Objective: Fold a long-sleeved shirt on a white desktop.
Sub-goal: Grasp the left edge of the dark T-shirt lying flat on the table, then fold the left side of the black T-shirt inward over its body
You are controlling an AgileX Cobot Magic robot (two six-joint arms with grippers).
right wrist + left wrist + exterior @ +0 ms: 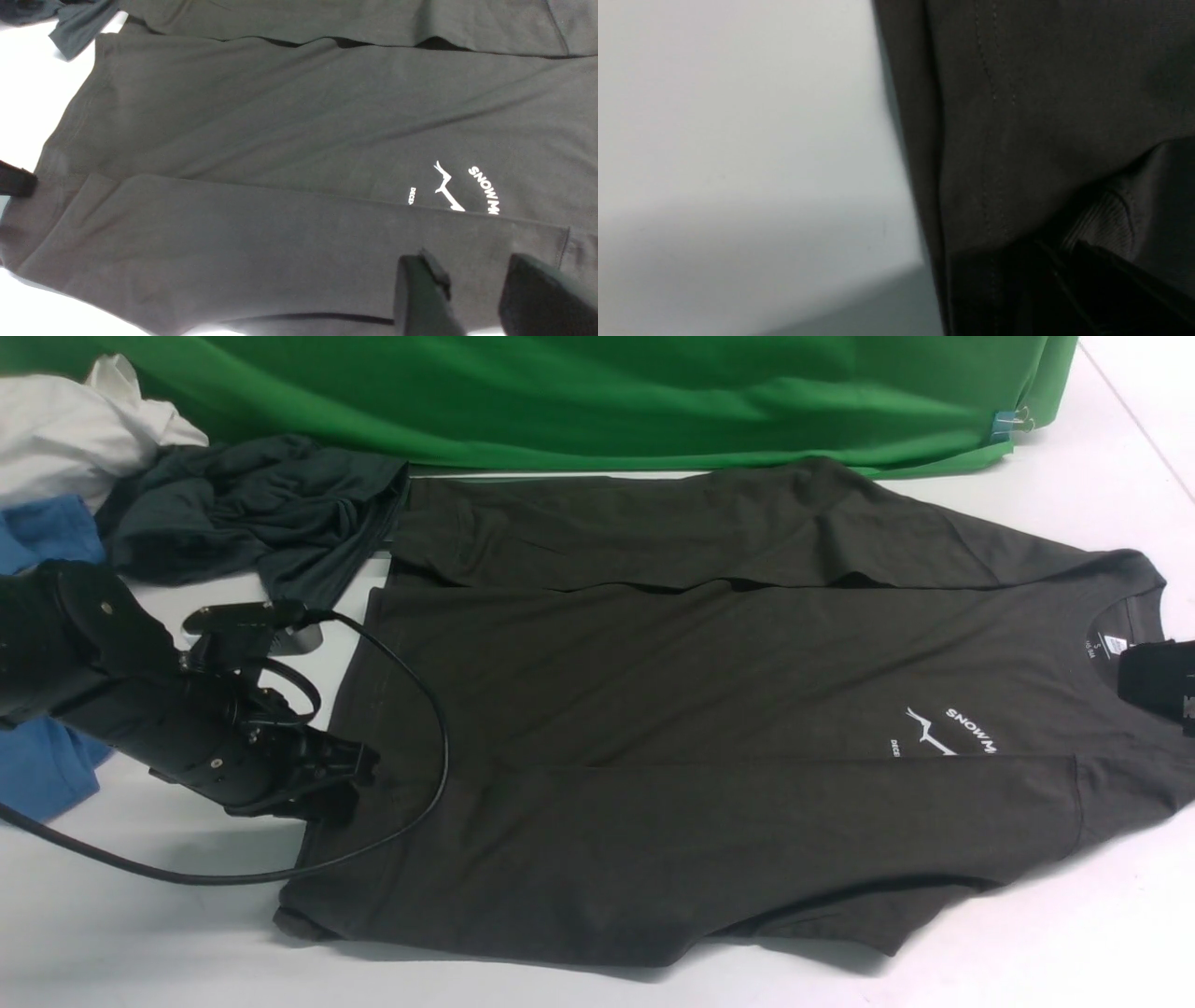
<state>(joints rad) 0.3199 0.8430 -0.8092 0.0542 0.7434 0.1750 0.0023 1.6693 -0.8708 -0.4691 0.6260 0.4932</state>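
Dark cotton shirt (709, 709) lies flat, chest up, on the desktop (140, 933). Its hem is toward the robot's left and its collar (1130, 616) toward the right.

Done, as far as visible:
- Far sleeve (700, 523) is laid in along the far edge of the body.
- Near sleeve (747, 831) is laid in across the near half, its edge covering part of the white print.
- The body now reads as a long rectangle with a few shallow creases.

Left to do (judgement): the cross-folds, hem toward collar. None has been made yet, so roughly the halfway mark.

Left gripper (341, 784) sits low at the hem (994, 140), about mid-edge. The wrist view shows cloth bunched against a dark finger, with the stitch line just beside it. The jaws are too dark to separate, so I cannot tell whether the cloth is pinched.

Right gripper (476, 298) is over the collar end, above the near sleeve. Its fingers are apart with nothing between them, and the shirt shows through the gap.

Risk note: the grey garment (252, 513) lies against the far hem corner and may drag along with a lift there. The blue cloth (47, 765) lies by the left arm, apart from the shirt.
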